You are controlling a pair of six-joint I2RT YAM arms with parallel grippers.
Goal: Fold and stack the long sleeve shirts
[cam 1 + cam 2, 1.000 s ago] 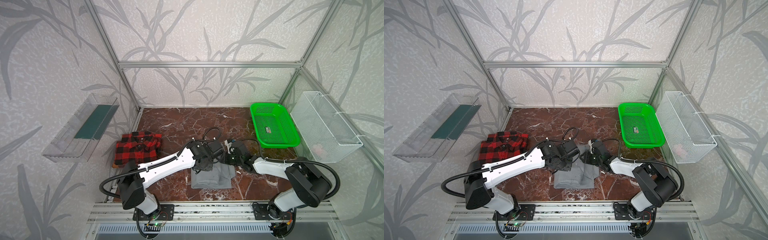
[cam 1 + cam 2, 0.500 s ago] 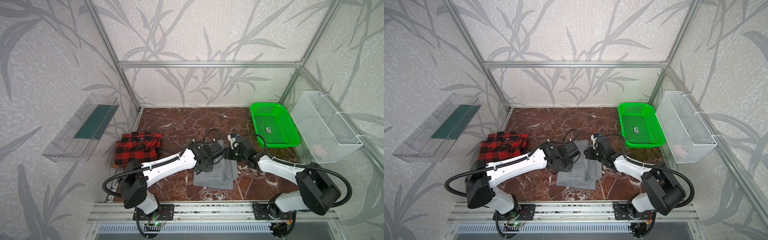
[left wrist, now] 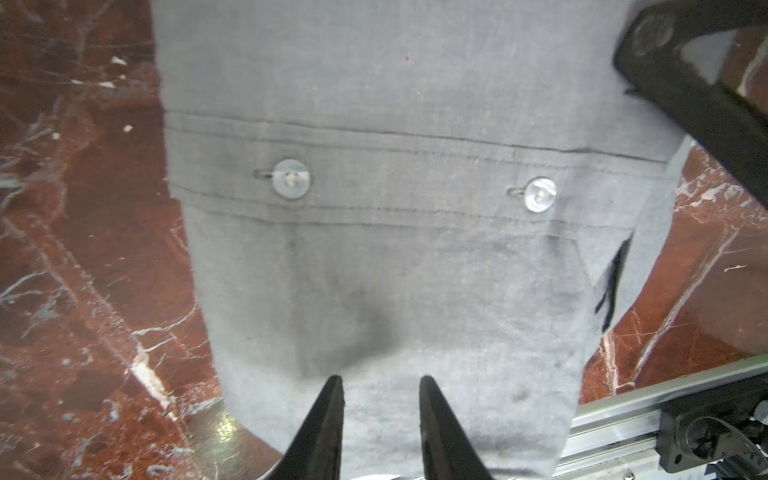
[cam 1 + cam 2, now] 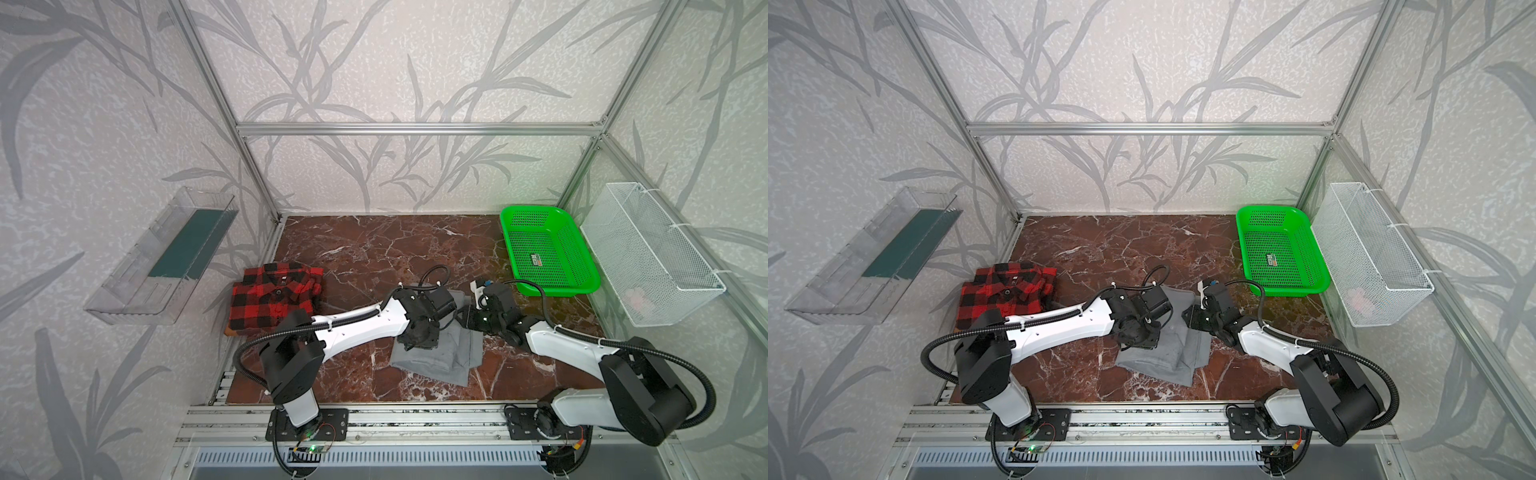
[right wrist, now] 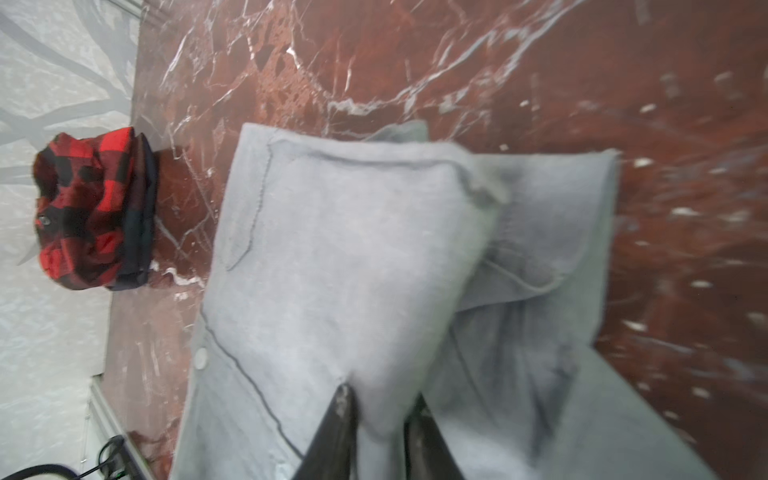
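At lower middle, the right gripper pinches a fold of the grey shirt; left gripper slightly open, empty. Next, probably, lay it flat.

Pale walls printed with grey leaves enclose a red-brown marble bench. Aluminium bars frame them. A clear tray and white wire basket hang on opposite walls.

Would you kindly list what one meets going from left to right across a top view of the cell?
clear wall bin → plaid shirt → grey shirt → green basket → white wire basket
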